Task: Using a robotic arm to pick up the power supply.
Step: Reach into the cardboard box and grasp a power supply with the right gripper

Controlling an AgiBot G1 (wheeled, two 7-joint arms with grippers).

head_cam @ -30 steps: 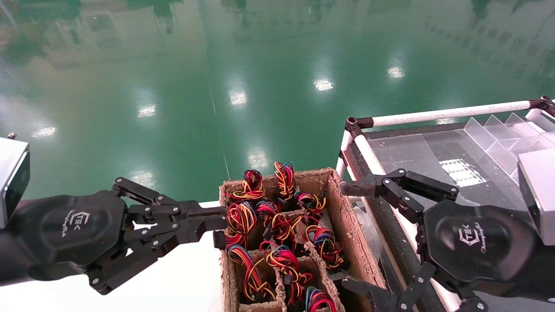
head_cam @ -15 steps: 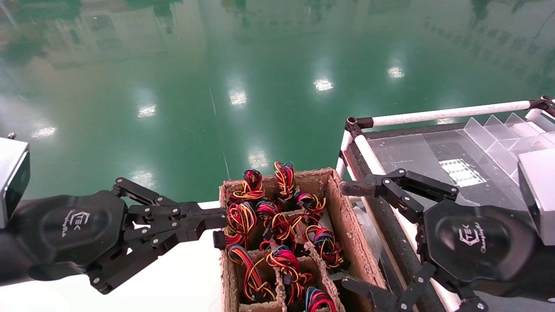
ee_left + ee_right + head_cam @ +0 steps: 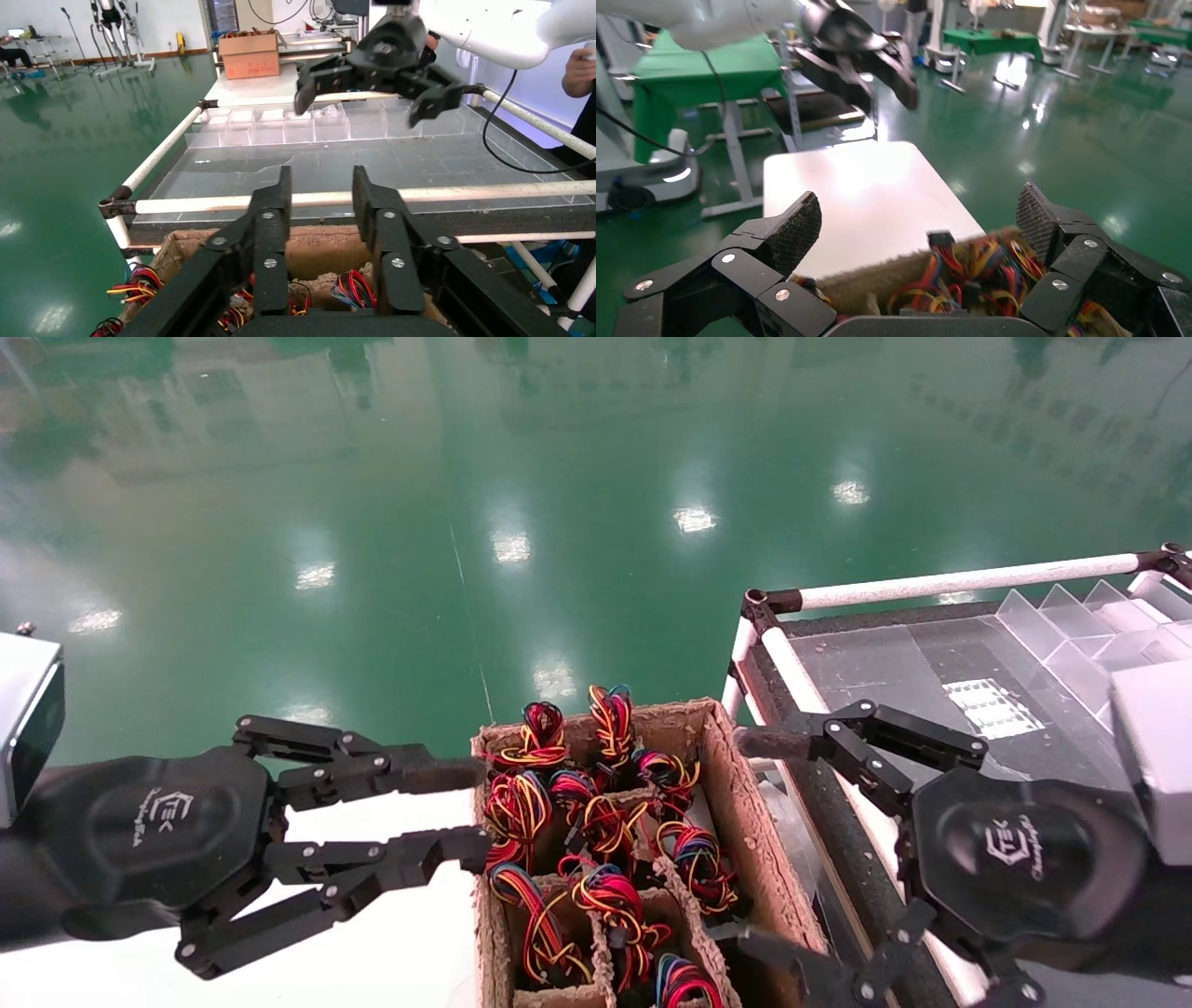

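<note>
Both hands open beside the box of power supplies

The left hand (image 3: pixel 466 808), fingers apart, hangs at the left wall of the cardboard box (image 3: pixel 745 822); the right hand (image 3: pixel 754 845), spread wide, brackets its right wall. The power supplies (image 3: pixel 596 822) sit upright in compartments, only wire loops showing, directly ahead of the nearer left hand

A cardboard box (image 3: pixel 745 822) sits in the middle, with wire bundles (image 3: pixel 605 822) packed in its little rooms. It rests on the right edge of a table (image 3: pixel 391 943), and a cart (image 3: pixel 894 654) with a tray of small bins (image 3: pixel 1080 626) stands just to its right. The left gripper (image 3: pixel 456 808) is at the box's left wall with its fingers apart, and the right gripper (image 3: pixel 759 845) spreads wide over the box's right wall.
</note>
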